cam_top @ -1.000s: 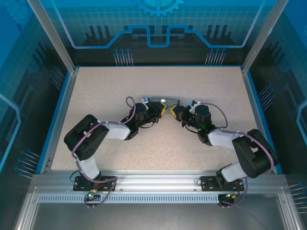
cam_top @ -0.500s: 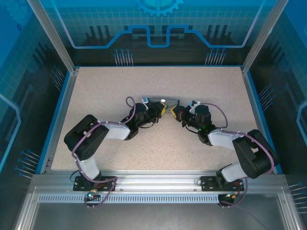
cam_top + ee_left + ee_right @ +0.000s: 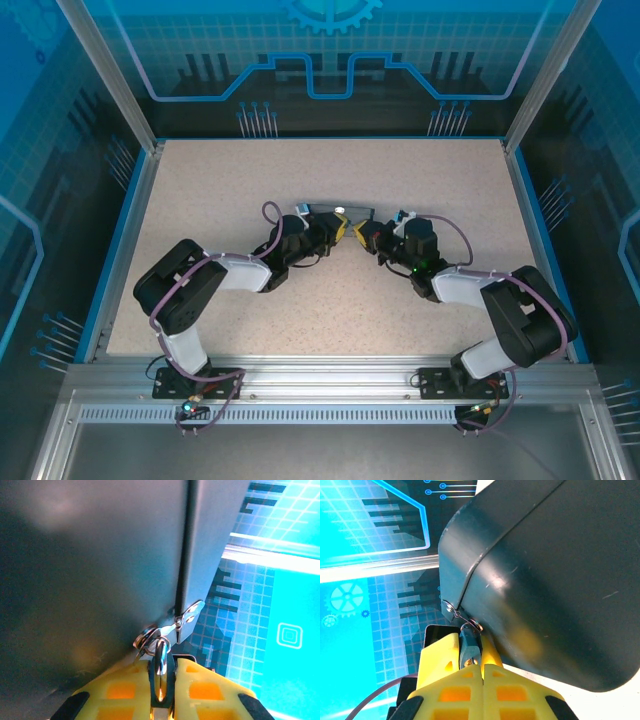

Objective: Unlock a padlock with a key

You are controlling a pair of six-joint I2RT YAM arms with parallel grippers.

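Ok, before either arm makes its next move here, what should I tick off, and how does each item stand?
1. Left gripper shut on the padlock, with the silvery shackle loop between its fingers: ok.
2. Right gripper shut on the key: ok.
3. Key pointing up toward the clasp ring on the dark box: ok.
4. Key seated in the padlock: cannot tell, the lock body is hidden between the fingers.
5. Shackle free of the clasp ring: cannot tell, the loop sits right beside it.
6. Both grippers meet at the box edge in the top view: ok.
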